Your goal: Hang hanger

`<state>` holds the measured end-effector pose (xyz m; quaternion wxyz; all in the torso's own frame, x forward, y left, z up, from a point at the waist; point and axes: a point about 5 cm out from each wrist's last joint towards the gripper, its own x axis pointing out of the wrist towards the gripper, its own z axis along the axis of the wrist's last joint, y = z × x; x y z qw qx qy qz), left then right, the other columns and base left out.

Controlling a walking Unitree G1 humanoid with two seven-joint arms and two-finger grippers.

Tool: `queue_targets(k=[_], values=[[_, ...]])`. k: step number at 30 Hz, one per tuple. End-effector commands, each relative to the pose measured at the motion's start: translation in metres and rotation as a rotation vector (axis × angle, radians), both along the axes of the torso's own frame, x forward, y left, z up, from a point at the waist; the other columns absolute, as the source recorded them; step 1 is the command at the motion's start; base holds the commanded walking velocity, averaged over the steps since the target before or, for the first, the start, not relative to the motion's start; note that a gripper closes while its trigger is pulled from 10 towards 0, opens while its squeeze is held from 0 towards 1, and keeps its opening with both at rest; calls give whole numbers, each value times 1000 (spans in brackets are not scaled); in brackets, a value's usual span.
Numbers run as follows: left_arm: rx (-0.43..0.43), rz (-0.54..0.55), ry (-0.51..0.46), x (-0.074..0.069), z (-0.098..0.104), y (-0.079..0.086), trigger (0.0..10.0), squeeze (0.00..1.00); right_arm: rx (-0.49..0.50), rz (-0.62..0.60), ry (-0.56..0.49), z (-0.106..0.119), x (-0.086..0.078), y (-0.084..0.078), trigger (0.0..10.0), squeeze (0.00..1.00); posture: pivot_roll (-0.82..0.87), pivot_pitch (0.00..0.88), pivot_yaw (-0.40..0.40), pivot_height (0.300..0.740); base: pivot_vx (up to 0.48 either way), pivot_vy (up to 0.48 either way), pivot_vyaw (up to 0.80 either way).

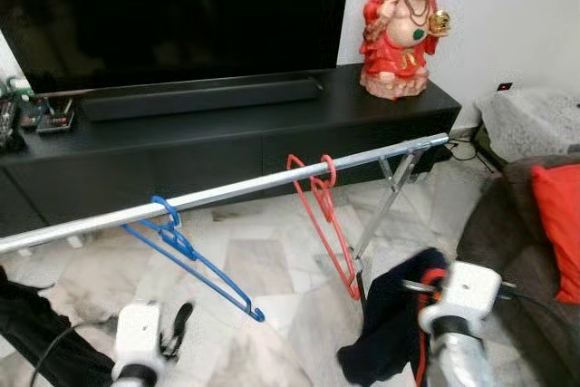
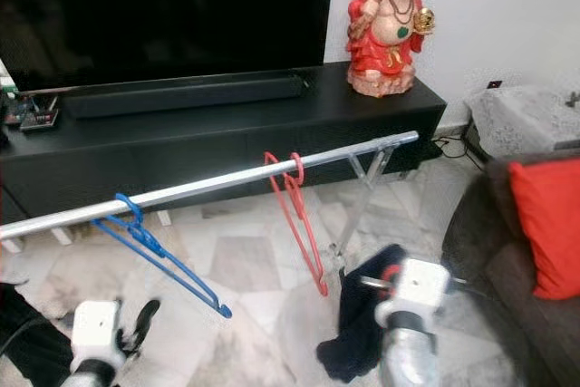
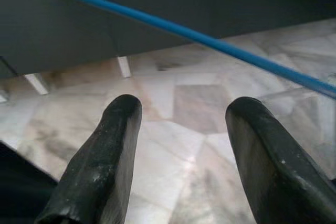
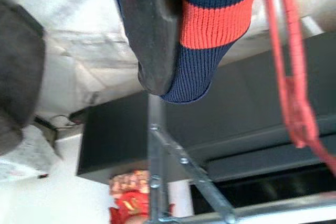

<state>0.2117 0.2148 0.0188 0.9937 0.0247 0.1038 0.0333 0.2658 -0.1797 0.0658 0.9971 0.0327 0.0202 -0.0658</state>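
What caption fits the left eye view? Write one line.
Blue hanger and red hanger hang on the rail; right gripper holds a navy garment.

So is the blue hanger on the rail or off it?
On. The blue hanger hooks over the silver rail; the left tool, open, sits below it.

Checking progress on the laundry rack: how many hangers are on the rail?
2. A blue hanger hangs near the rail's left end; a red hanger hangs right of the middle. Others may be hidden past the picture's left edge.
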Motion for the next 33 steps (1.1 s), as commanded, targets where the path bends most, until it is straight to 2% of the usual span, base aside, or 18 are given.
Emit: queue_targets(k=[1,8,16,26,33], values=[[16,-18,-6,1,1,-3,10000,0,-20,-9,-21,3,-1,-5,10000,0,-40,41,17,721,0,-458,800],[11,-18,-7,2,1,-4,10000,0,-12,-15,-13,1,-3,-7,10000,0,-39,50,19,721,0,-458,761],[17,-12,-12,2,3,-4,10000,0,4,-13,-1,-1,-2,-8,10000,0,-36,61,13,721,0,-434,100],[20,27,-58,6,11,-1,10000,0,10,35,22,-5,-1,-3,10000,0,-31,68,5,721,0,0,0],[36,60,-113,12,26,3,10000,0,13,79,46,-11,-1,1,10000,0,-29,74,3,721,0,0,0]])
